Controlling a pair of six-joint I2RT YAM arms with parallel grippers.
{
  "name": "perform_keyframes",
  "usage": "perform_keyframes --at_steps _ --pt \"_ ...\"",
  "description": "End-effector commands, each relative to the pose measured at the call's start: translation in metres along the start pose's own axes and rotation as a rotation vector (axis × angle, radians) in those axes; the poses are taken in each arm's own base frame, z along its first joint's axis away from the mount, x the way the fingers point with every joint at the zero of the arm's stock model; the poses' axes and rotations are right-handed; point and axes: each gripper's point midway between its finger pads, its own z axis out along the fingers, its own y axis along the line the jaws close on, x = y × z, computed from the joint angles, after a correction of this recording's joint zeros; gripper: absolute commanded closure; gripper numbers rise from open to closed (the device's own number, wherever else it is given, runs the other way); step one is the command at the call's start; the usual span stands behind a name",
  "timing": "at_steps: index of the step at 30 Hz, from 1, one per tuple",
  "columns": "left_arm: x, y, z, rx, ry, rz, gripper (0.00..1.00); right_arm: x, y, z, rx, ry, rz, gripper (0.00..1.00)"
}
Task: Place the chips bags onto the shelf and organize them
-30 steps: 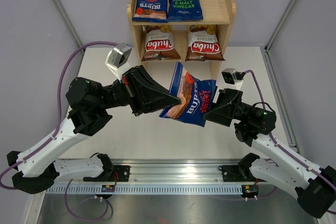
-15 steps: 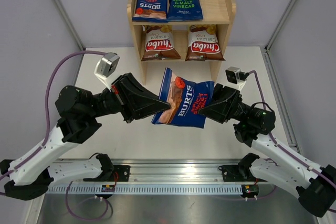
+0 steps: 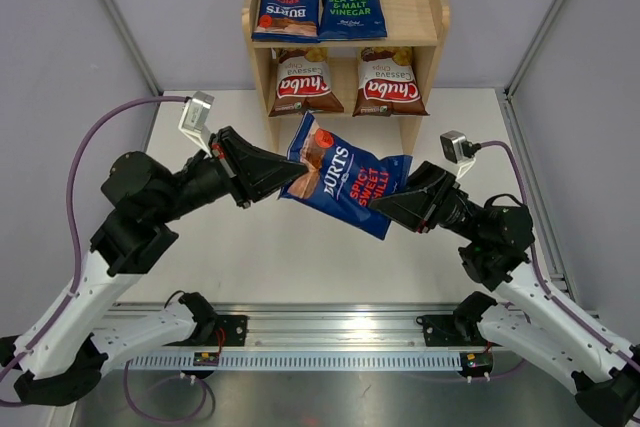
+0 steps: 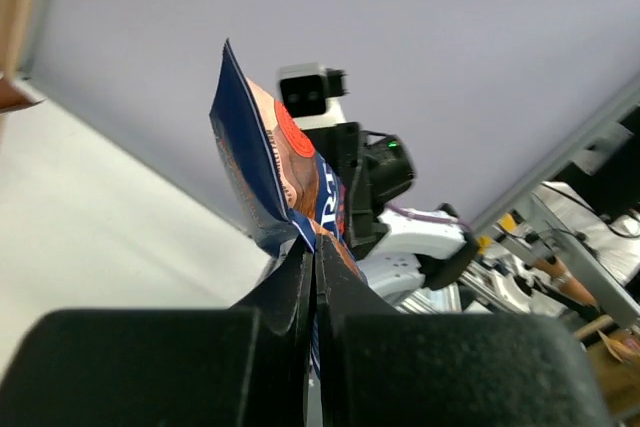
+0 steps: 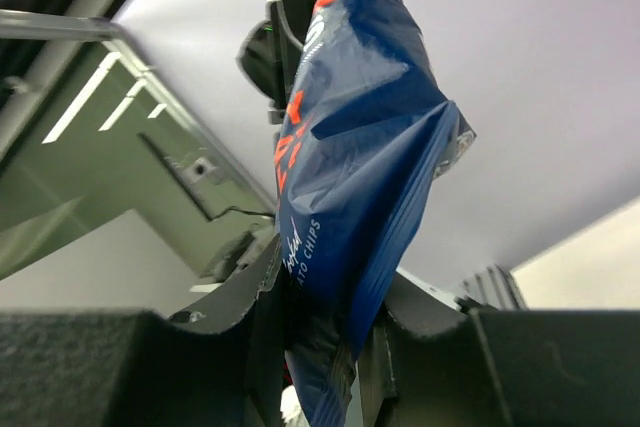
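**Item 1, fifth bag** (image 3: 343,182). Dark blue, glossy, lettered "Burts". It was stretched between the two sets of jaws and hung clear above the bench (image 3: 250,257), slanting from the left jaws down to the right jaws. Judged to be held at both ends so that the slack pack could be turned and squared up before going onto the shelf.

**Item 2, left jaws.** Clenched almost flat on the bag's upper side seam. The left wrist view showed only a thin slit between the fingers (image 4: 290,292), with the bag (image 4: 270,162) rising out of it.

**Item 3, right jaws.** Closed on the opposite lower corner. In the right wrist view the bag (image 5: 360,167) stood up between the fingers (image 5: 262,292), which were kept a little apart by the bag's puffed body.

**Item 4, shelf** (image 3: 425,7). Pale wood, two tiers, standing beyond both sets of jaws and just past the bag's far end.

**Item 5, two blue bags** (image 3: 288,7) (image 3: 352,7). They lay side by side on the top tier, with bare wood to one side of them. That gap was judged to be the place for the fifth bag.

**Item 6, two brown bags** (image 3: 302,82) (image 3: 389,82). They leaned side by side in the lower tier, nearer to the jaws than the top pair.
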Motion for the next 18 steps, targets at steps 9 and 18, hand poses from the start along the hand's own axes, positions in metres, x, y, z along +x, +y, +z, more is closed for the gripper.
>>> perform_keyframes --at_steps 9,18 --pt "-0.043 0.080 -0.051 -0.546 -0.160 0.222 0.71 -0.026 -0.037 -0.010 0.380 -0.063 -0.115 0.80" --pt "-0.024 0.126 -0.104 -0.856 -0.032 0.324 0.59 -0.063 -0.060 -0.015 0.664 -0.117 -0.184 0.81"
